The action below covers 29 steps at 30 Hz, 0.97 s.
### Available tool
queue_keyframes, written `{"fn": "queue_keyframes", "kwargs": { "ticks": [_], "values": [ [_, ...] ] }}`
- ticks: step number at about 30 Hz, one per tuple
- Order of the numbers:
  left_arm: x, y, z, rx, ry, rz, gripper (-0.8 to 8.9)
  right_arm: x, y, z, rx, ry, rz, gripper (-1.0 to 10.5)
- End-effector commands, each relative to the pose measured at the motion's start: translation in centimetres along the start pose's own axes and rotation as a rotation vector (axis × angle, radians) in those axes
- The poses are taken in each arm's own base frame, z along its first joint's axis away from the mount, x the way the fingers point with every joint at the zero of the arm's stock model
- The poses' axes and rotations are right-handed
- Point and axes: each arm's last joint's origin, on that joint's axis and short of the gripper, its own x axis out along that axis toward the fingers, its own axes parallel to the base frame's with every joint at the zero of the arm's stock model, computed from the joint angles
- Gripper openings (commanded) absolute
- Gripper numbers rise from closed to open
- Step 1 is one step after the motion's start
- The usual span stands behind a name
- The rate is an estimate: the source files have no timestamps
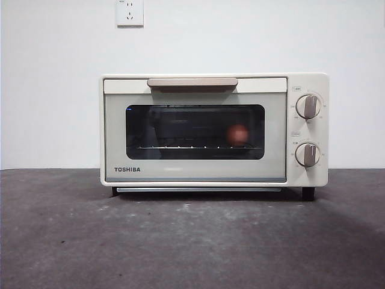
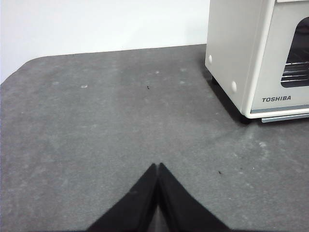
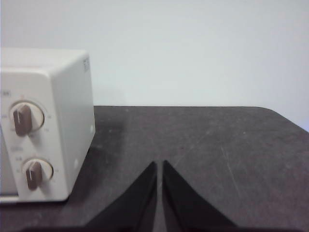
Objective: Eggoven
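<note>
Grey bench (image 1: 192, 241) carries one oven (image 1: 213, 129), door shut, one egg (image 1: 239, 134) inside, between the clenched left tool (image 2: 158, 166) and clenched right tool (image 3: 159, 164).

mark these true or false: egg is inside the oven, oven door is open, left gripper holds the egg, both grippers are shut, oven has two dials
1. The egg sits inside the toaster oven, on the rack behind the glass. True.
2. The oven door is open. False: it is closed, upright against the body.
3. The left gripper holds the egg. False: it is shut on nothing, above bare table.
4. The right gripper is shut, beside the oven's dial end. True.
5. The oven has two dials. True.
</note>
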Motion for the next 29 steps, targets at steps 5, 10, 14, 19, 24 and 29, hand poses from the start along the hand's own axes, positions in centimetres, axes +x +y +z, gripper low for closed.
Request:
{"fn": "queue_keyframes", "kwargs": {
  "ticks": [5,10,14,19,24,29],
  "values": [
    [0.2,0.0,-0.8,-0.011,0.037,-0.003,0.07,0.2,0.1,-2.4,-0.023,0.116,0.006,0.0],
    [0.2,0.0,-0.8,-0.011,0.036,-0.003,0.07,0.1,0.0,-3.3,-0.042,0.205,0.003,0.0],
    [0.2,0.0,-0.8,-0.011,0.036,-0.003,0.07,0.1,0.0,-3.1,-0.04,0.191,0.0,0.0],
    [0.2,0.0,-0.8,-0.011,0.036,-0.003,0.07,0.1,0.0,-3.1,-0.041,0.191,-0.004,0.0],
    [0.2,0.0,-0.8,-0.011,0.036,-0.003,0.07,0.1,0.0,-3.1,-0.041,0.191,-0.004,0.0],
    [0.2,0.0,-0.8,-0.011,0.036,-0.003,0.07,0.1,0.0,-3.1,-0.041,0.191,-0.004,0.0]
  ]
}}
